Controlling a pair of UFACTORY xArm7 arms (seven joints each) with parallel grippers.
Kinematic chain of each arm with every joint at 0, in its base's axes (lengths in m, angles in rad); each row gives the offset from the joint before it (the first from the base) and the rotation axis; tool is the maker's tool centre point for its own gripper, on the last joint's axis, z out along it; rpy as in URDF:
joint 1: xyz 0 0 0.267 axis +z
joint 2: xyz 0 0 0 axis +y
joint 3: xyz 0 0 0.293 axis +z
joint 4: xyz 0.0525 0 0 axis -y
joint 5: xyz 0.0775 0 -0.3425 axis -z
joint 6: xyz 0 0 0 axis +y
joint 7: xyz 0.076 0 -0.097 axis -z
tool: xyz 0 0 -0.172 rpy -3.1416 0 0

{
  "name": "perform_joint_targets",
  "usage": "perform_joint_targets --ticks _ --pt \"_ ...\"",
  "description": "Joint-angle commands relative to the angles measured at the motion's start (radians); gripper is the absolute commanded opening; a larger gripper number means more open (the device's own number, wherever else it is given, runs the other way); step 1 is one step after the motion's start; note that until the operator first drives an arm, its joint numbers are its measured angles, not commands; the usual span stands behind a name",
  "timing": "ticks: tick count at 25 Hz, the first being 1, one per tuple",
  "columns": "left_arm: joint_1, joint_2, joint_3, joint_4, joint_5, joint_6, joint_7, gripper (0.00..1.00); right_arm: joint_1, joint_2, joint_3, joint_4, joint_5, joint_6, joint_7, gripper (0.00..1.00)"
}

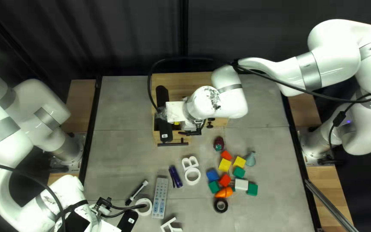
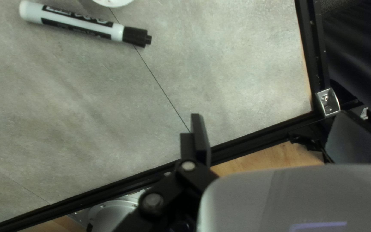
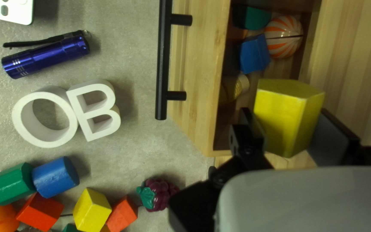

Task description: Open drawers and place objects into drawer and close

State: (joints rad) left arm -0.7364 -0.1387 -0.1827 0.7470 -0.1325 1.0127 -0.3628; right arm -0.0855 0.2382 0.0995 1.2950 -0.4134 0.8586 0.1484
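A wooden cabinet (image 1: 200, 79) stands at the back of the top left view, its drawer (image 1: 156, 136) pulled out. Over them is my right gripper (image 1: 165, 129). In the right wrist view my right gripper (image 3: 292, 118) is shut on a yellow block (image 3: 286, 116), overlapping one end of the open drawer (image 3: 198, 86). That drawer holds a green block (image 3: 256, 18), blue block (image 3: 254, 53), striped ball (image 3: 284, 36) and yellowish object (image 3: 237, 86). My left gripper (image 1: 127, 221) is low at the left; in its wrist view the left gripper (image 2: 271, 116) is open, with nothing between its fingers.
Colored blocks (image 1: 225, 165), a toy grape bunch (image 1: 219, 144), white letters (image 1: 190, 162), a blue flashlight (image 1: 176, 176), a remote (image 1: 160, 197) and black tape (image 1: 220, 205) lie in front of the cabinet. A marker (image 2: 80, 23) lies ahead of my left gripper.
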Motion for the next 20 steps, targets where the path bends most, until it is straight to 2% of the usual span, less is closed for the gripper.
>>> perform_joint_targets --ticks 1,5,7,11,15,20 --pt "0.000 0.000 0.000 0.000 0.000 0.000 0.000 1.00 0.007 -0.004 0.002 0.000 -0.007 0.005 0.012 1.00" --pt "0.000 0.000 0.000 0.000 0.000 0.000 0.000 1.00 0.037 -0.030 0.021 0.001 -0.016 0.043 0.037 1.00" --pt "0.000 0.000 0.000 0.000 0.000 0.000 0.000 1.00 0.069 -0.063 0.043 -0.039 -0.030 0.045 0.079 1.00" --pt "0.000 0.000 0.000 0.000 0.000 0.000 0.000 1.00 0.130 -0.155 0.093 -0.205 -0.038 -0.015 0.226 1.00" --pt "0.000 0.000 0.000 0.000 0.000 0.000 0.000 1.00 0.185 -0.209 0.146 -0.311 -0.037 -0.052 0.364 1.00" --pt "0.000 0.000 0.000 0.000 0.000 0.000 0.000 1.00 0.247 -0.188 0.205 -0.304 -0.040 -0.026 0.442 1.00"
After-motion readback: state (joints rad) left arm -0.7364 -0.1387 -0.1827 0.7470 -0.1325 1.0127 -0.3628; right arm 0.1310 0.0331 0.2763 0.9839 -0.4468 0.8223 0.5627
